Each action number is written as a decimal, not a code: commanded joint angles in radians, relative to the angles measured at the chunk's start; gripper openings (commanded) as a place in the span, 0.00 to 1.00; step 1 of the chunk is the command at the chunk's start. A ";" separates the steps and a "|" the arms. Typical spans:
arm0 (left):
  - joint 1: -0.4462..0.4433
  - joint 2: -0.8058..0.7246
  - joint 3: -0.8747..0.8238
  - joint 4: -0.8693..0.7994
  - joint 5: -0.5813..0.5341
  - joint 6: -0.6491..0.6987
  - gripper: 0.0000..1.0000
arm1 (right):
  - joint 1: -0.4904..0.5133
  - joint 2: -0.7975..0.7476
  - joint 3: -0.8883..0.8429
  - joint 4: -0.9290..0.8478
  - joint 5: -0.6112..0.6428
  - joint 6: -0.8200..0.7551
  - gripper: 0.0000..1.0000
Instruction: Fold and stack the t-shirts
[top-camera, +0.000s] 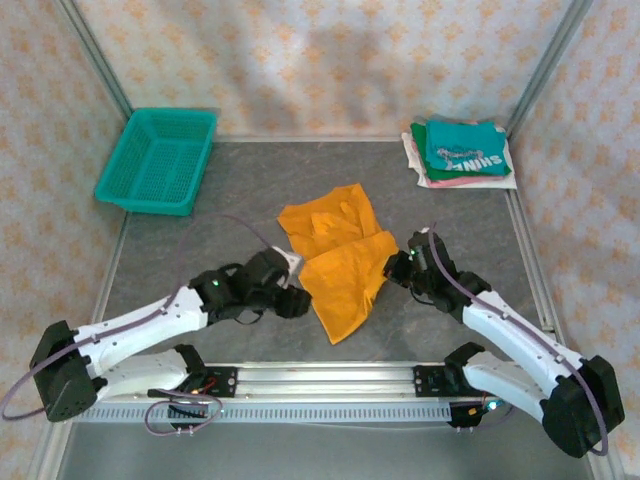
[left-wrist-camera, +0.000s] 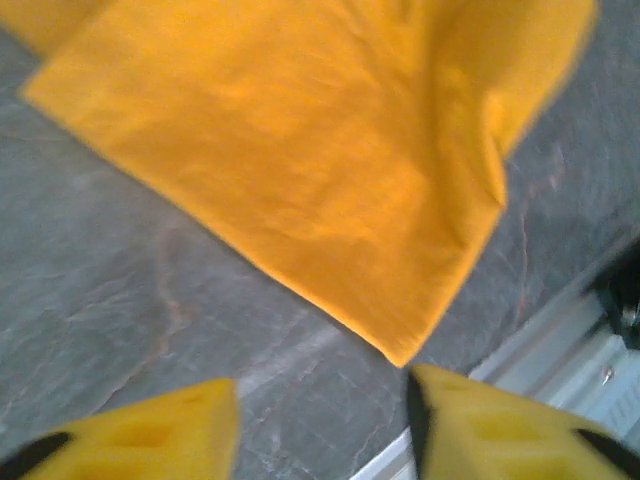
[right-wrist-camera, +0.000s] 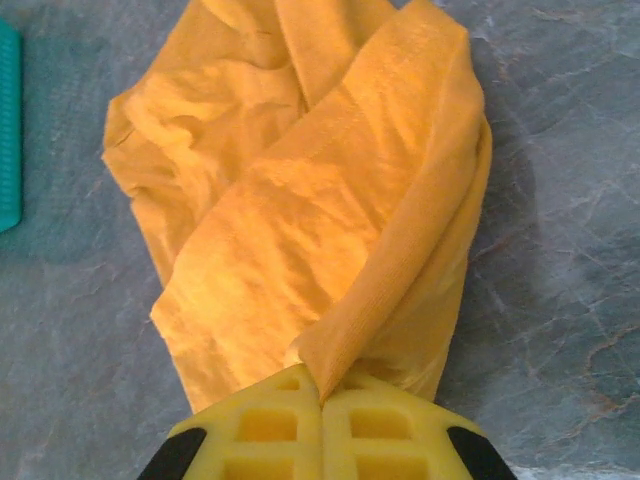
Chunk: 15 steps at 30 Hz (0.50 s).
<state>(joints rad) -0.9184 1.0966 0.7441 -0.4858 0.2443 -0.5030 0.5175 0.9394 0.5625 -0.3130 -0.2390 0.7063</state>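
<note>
A mustard-orange t-shirt (top-camera: 335, 260) lies crumpled and partly folded in the middle of the grey table. My right gripper (top-camera: 398, 265) is at its right edge, and in the right wrist view that gripper (right-wrist-camera: 322, 400) is shut on a fold of the orange cloth (right-wrist-camera: 290, 220). My left gripper (top-camera: 295, 300) sits just left of the shirt's near flap. Seen from the left wrist, it (left-wrist-camera: 320, 430) is open with bare table between its yellow fingers (left-wrist-camera: 150, 435), and the shirt's corner (left-wrist-camera: 400, 350) lies just ahead of them. Folded shirts, teal with white lettering on top (top-camera: 462, 150), are stacked at the back right.
A teal mesh basket (top-camera: 158, 158) stands at the back left, and its edge (right-wrist-camera: 8, 120) shows in the right wrist view. The metal rail (top-camera: 320, 378) runs along the near edge. Patterned walls close in the table on three sides.
</note>
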 joint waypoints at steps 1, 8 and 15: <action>-0.049 0.127 -0.003 0.012 -0.204 0.053 0.38 | -0.020 -0.001 -0.015 0.021 0.059 0.031 0.00; 0.100 0.218 0.034 0.233 -0.176 0.010 0.36 | -0.022 -0.113 -0.039 -0.216 0.136 0.045 0.01; 0.267 0.443 0.248 0.251 -0.121 0.005 0.36 | -0.022 -0.304 -0.145 -0.432 0.213 0.133 0.38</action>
<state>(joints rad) -0.6750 1.4441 0.8860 -0.2733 0.1226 -0.4953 0.4999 0.6701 0.4473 -0.5964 -0.1051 0.7921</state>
